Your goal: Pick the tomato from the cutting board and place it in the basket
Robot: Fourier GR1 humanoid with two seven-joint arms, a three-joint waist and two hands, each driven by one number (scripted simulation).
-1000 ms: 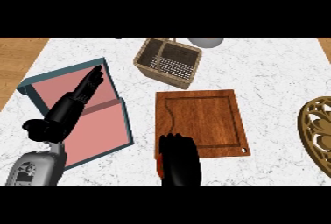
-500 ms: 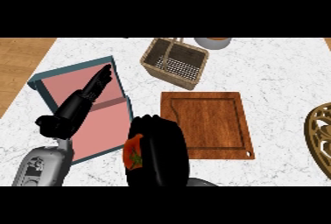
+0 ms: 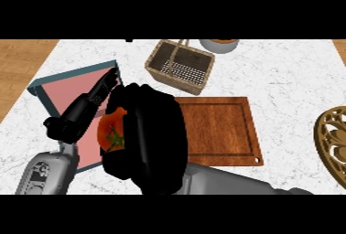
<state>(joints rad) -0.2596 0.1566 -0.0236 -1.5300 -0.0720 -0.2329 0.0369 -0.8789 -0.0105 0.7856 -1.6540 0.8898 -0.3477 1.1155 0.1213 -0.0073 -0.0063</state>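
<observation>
Tomato (image 3: pixel 111 132): red with a green stem top, held up close to the camera at about 8 o'clock from the picture's middle, off the cutting board and to its left.
Right robot hand (image 3: pixel 152 137): large and black in the head view, fingers curled round the tomato from the right; only the tomato's left side shows past the fingers. Its grey forearm comes in from 5 o'clock.
Left robot hand (image 3: pixel 84 109): at 9 o'clock, fingers straight and together, pointing toward 1 o'clock, holding nothing; it lies above the pink tray.
Cutting board (image 3: pixel 219 130): brown wood with a groove round its edge, flat on the surface just right of the middle; its left part is hidden by the right robot hand.
Basket (image 3: pixel 180 66): woven, with a handle across its top, at 12 o'clock, just beyond the board's far left corner.
Pink tray (image 3: pixel 67 87): teal rim, at 10 o'clock, tilted on the surface.
Surface (image 3: pixel 283 73): white marble.
Bowl (image 3: pixel 219 44): at the far edge, right of the basket, cut off by the frame.
Gold openwork plate (image 3: pixel 334 137): at 3 o'clock, partly out of frame.
</observation>
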